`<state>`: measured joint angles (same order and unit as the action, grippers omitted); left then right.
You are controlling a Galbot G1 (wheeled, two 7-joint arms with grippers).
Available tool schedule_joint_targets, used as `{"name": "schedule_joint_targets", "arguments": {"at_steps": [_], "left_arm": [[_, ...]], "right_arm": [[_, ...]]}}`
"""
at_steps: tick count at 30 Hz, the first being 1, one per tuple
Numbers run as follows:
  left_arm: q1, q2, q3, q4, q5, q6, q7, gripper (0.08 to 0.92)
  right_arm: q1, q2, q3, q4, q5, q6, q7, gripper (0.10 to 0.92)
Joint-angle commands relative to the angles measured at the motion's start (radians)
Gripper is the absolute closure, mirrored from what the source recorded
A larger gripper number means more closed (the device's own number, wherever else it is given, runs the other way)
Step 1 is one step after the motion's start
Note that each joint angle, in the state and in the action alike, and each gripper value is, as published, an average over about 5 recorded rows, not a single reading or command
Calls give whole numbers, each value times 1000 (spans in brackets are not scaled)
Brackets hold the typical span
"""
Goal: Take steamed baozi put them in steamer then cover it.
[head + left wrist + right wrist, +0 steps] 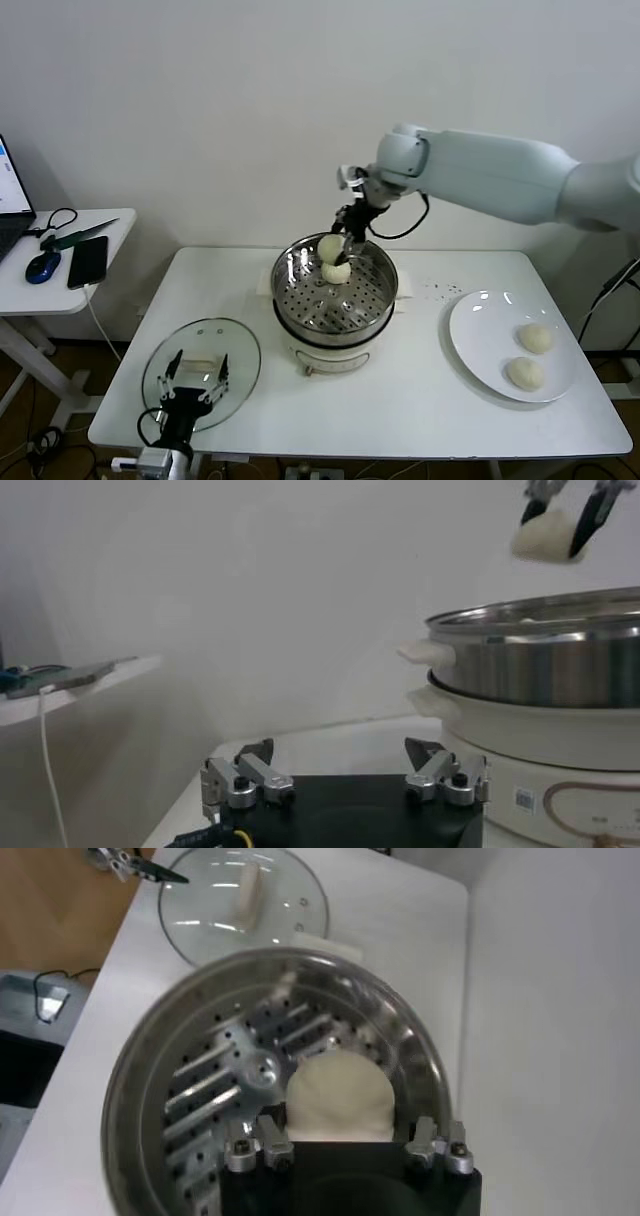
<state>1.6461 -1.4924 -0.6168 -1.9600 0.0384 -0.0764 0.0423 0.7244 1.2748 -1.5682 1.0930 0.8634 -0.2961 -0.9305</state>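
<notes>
Head view, centre frame: right tool [345, 243] pinching a steamed baozi [331, 247] above the steamer [335, 290]; lower onto bare tray before releasing. Left tool [193, 383] spread, idle.

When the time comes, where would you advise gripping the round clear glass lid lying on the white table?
Take the round clear glass lid by its white bar handle, from straight above: the lid lies flat, its rim on the table, and the raised handle is the only graspable part.

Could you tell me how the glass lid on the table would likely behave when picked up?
The glass lid is probably rigid and breakable, being clear glass. Its smooth dome looks slippery, so its white handle seems the safer grip. Lying flat, it is unlikely to roll.
</notes>
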Motion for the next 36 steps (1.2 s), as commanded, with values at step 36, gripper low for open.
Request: {"name": "schedule_joint_targets", "arguments": {"at_steps": [36], "left_arm": [[5, 9, -12, 14, 1, 0, -8, 177]], "right_arm": [[161, -252, -108, 100, -161, 119, -167, 203]]}}
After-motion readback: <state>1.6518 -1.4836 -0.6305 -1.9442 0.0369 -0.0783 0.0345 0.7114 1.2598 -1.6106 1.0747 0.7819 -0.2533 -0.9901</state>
